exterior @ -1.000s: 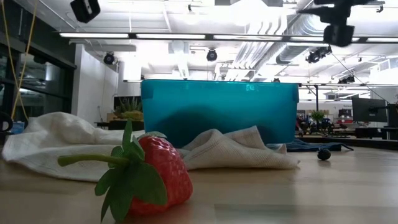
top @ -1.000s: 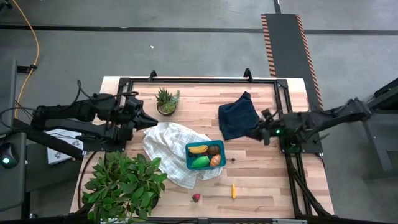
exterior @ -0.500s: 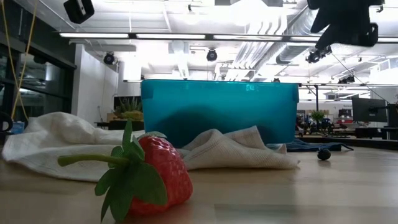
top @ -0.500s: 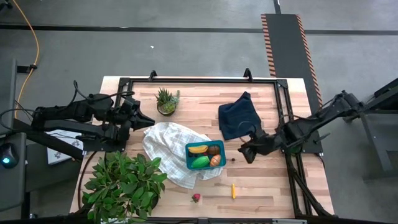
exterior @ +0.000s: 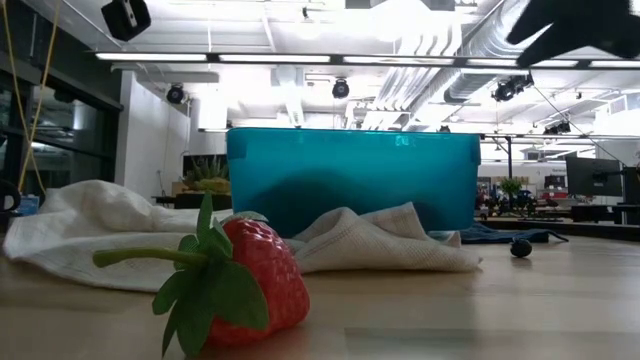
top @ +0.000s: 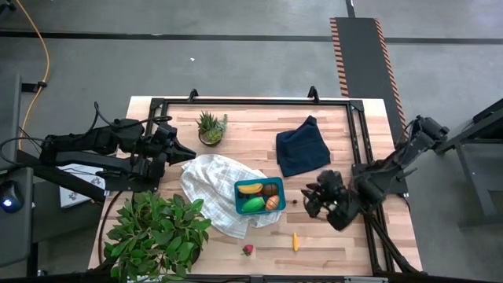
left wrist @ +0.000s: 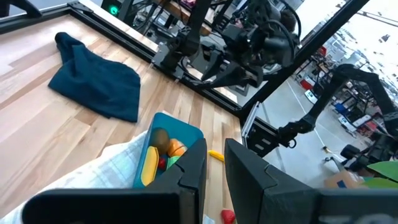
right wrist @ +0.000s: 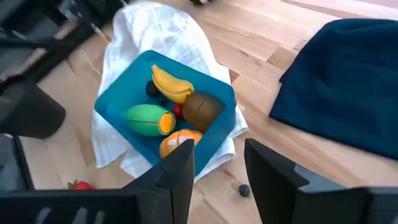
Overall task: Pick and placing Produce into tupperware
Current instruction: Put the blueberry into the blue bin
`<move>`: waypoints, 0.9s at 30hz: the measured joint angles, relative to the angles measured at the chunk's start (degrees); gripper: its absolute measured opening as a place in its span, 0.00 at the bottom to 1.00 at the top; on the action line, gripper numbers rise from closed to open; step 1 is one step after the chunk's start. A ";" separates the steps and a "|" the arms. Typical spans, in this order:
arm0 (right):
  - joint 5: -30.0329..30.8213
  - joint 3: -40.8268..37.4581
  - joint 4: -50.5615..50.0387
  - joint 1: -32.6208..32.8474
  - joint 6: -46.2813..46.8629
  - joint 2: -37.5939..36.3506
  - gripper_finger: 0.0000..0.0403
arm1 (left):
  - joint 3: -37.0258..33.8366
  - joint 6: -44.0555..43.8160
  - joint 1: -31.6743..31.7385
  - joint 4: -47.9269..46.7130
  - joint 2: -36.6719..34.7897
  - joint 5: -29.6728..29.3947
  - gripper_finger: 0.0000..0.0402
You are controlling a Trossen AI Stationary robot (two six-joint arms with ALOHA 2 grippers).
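The teal tupperware (top: 260, 196) stands open on a white checked cloth (top: 211, 179). It holds a banana (right wrist: 170, 84), a green fruit (right wrist: 148, 119), a brown round one (right wrist: 203, 107) and an orange wedge (right wrist: 176, 142). A dark berry (top: 295, 201), a tiny yellow stick-shaped piece (top: 295, 240) and a strawberry (top: 248, 250) lie loose on the wood. My right gripper (top: 309, 196) hovers open just right of the box, above the berry (right wrist: 244, 190), tilted down, nothing between its fingers. My left gripper (top: 189, 152) waits shut above the cloth's far left part.
A navy cloth (top: 302, 146) lies behind the box at the right. A small succulent (top: 211, 127) stands at the far side and a big leafy plant (top: 157, 229) fills the near left corner. A black frame (top: 357, 149) rims the table. Bare wood lies between box and near edge.
My right gripper has swung from over the navy cloth toward the table's near edge and toward the tupperware, sinking a little and tipping its fingers downward while rolling. It has stayed open. The produce and the box have not moved.
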 joint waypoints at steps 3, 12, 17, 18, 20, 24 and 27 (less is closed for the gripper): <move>4.72 -0.17 -1.15 4.49 6.10 1.21 0.33 | 0.00 -0.22 0.00 -0.02 0.00 -1.15 0.12; 9.95 -0.17 -7.47 13.14 23.29 8.34 0.33 | 0.00 -0.42 0.00 -0.13 0.00 -2.08 0.12; 10.96 -0.20 -9.19 16.57 28.00 13.98 0.33 | 0.00 -0.32 0.00 -0.13 0.07 -2.08 0.12; 10.96 -0.20 -9.22 16.94 27.76 15.35 0.33 | 0.00 0.02 0.00 -0.15 0.09 -2.05 0.12; 10.90 -0.20 -9.15 17.45 27.34 18.19 0.33 | 0.00 0.24 0.00 -0.17 0.23 -1.98 0.12; 10.98 -0.22 -9.13 18.21 28.94 24.61 0.33 | 0.00 0.24 0.00 -0.88 0.24 -1.96 0.12; 11.86 -0.24 -9.15 18.79 33.18 29.13 0.33 | 0.00 0.24 0.00 -2.56 0.24 -1.95 0.12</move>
